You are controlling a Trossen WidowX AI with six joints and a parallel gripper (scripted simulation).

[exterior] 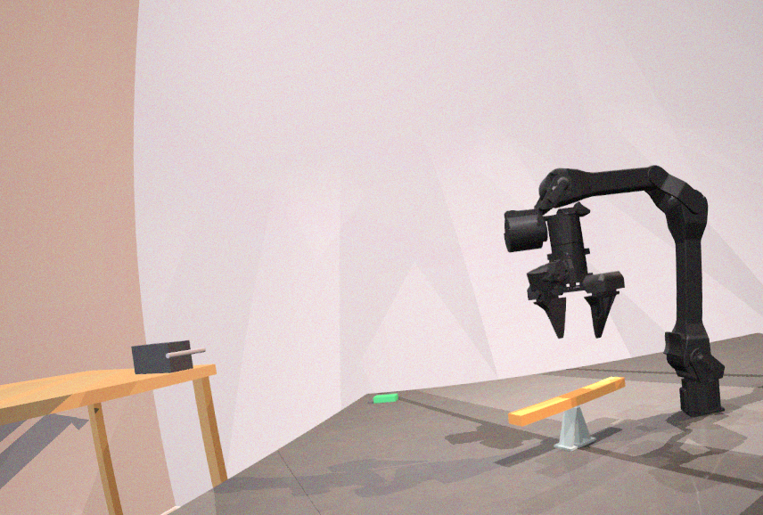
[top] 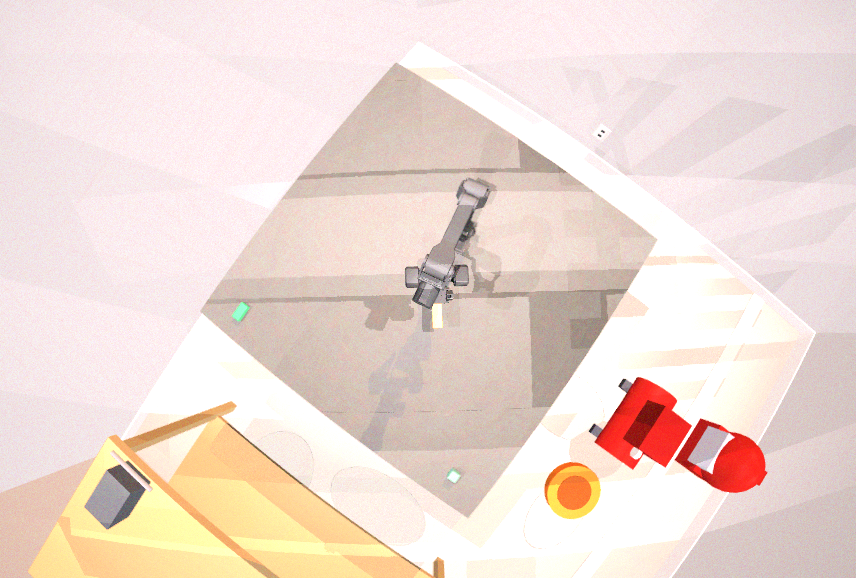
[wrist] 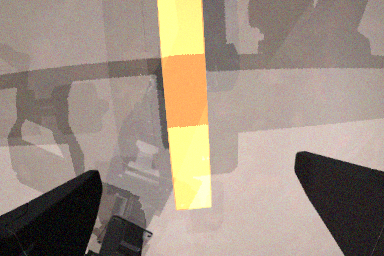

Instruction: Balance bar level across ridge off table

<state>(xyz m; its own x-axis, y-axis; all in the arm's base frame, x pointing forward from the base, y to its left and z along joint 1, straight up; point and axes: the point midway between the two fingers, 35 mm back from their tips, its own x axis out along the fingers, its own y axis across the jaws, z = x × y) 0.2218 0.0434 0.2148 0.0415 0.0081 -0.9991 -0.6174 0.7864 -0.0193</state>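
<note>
The orange-and-yellow bar rests across the pale grey ridge. Both its ends are off the table, and it looks close to level in the side view. My gripper is open and empty. It hangs well above the bar's middle, clear of it. In the overhead view the arm hides most of the bar, and only one end shows below the gripper. The ridge is hidden under the bar in the wrist view.
A small green block lies near the table's far left edge. A pale green cube lies near another edge. The arm's base stands right of the ridge. A wooden side table with a dark box stands off to the left.
</note>
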